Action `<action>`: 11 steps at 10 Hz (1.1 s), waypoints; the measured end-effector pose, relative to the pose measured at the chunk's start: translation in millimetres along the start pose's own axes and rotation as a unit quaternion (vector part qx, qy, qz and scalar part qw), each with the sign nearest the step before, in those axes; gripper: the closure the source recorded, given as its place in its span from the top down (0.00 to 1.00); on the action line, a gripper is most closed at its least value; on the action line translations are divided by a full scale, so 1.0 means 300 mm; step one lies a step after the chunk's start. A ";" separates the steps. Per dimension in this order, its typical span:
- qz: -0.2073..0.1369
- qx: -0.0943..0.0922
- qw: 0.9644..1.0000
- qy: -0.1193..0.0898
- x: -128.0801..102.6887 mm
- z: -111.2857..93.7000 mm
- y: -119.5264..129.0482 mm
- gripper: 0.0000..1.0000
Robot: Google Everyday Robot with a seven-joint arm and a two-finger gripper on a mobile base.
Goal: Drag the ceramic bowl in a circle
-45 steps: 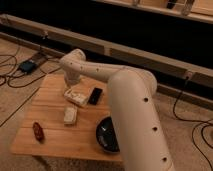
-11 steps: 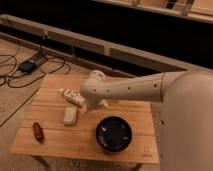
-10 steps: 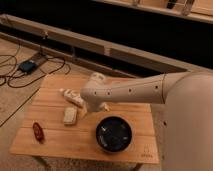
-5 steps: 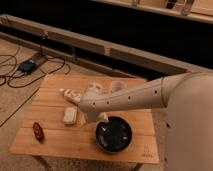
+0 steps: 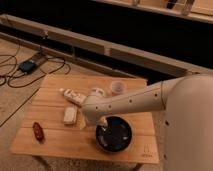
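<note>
1. A wooden worktop (image 5: 55, 145) stands on a carpeted floor in front of a long, dark, low wall.
2. The ceramic bowl (image 5: 119, 136), round, dark and glossy with pale glints inside, sits on the worktop near its front edge, right of the middle.
3. The robot's thick white arm (image 5: 137, 101) reaches in from the right side of the view, crosses above the worktop and bends downward just left of the bowl.
4. The gripper (image 5: 103, 125) points down at the bowl's left rim and appears to reach just inside it. Whether it touches the bowl is not clear.
5. Whether the gripper is open or closed cannot be told from this view.
6. A small pale cup (image 5: 118, 87) stands upright near the back edge of the worktop, apart from the bowl and behind the arm.
7. A white elongated object (image 5: 71, 95) lies slantwise on the left half of the worktop, its right end close to the arm's bend.
8. A pale blocky item (image 5: 70, 115) lies just in front of that object, left of the gripper.
9. A small dark red object (image 5: 38, 131) lies near the front left corner, well apart from the bowl.
10. On the floor to the back left, a black box (image 5: 27, 65) lies among dark cables (image 5: 9, 80).
</note>
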 end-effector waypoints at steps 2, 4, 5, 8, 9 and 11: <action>-0.002 0.006 1.000 -0.006 -0.008 0.022 0.006 0.80; -0.006 0.009 1.000 -0.012 -0.015 0.039 0.012 0.72; -0.009 0.009 1.000 -0.013 -0.015 0.043 0.014 0.63; -0.013 0.003 1.000 -0.014 -0.008 0.041 0.029 0.33; -0.014 0.000 1.000 -0.014 -0.004 0.036 0.030 0.24; -0.011 -0.009 1.000 -0.014 0.004 0.021 0.041 0.04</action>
